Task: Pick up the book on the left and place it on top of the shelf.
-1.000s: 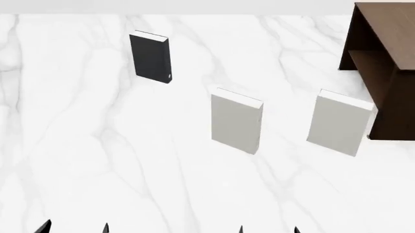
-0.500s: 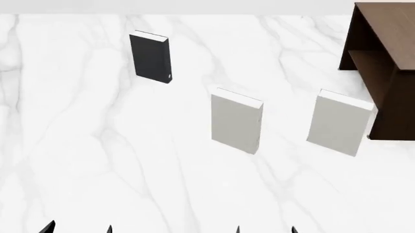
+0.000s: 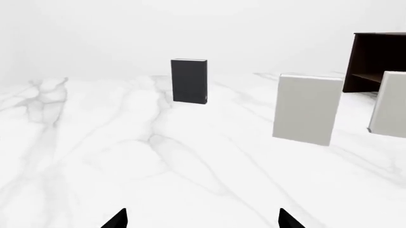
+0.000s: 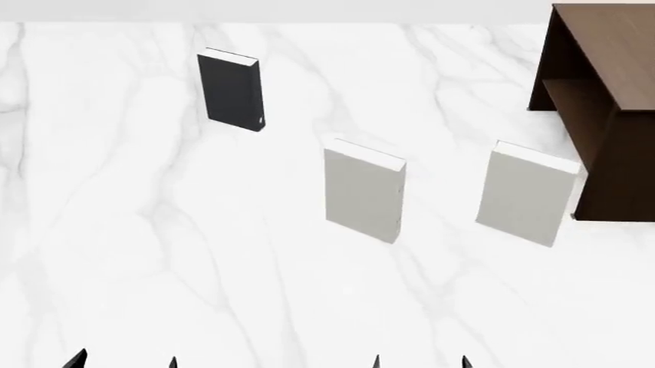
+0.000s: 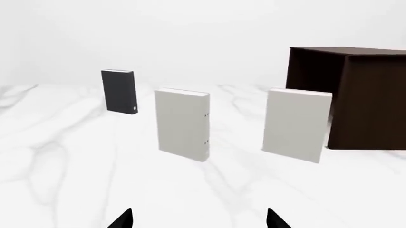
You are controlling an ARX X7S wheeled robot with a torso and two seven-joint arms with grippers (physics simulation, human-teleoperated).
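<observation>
The black book [image 4: 232, 91] stands upright at the far left of the marble tabletop, also seen in the left wrist view [image 3: 189, 80] and the right wrist view [image 5: 119, 91]. The dark brown shelf [image 4: 603, 92] stands at the far right, also in the wrist views [image 3: 379, 61] [image 5: 355, 95]. My left gripper [image 4: 123, 361] sits at the near edge, well short of the book, open with nothing between its fingertips [image 3: 115, 219]. My right gripper [image 4: 421, 362] is open and empty too, its fingertips [image 5: 275, 219] just showing.
Two pale grey-white books stand upright: one in the middle [image 4: 363, 191] and one [image 4: 527, 193] close beside the shelf. The white marble tabletop [image 4: 153, 253] spreads between the grippers and the books.
The head view has shifted slightly, so the books and shelf sit a little further left in the picture. The left gripper's tips edged slightly right; nothing was grasped.
</observation>
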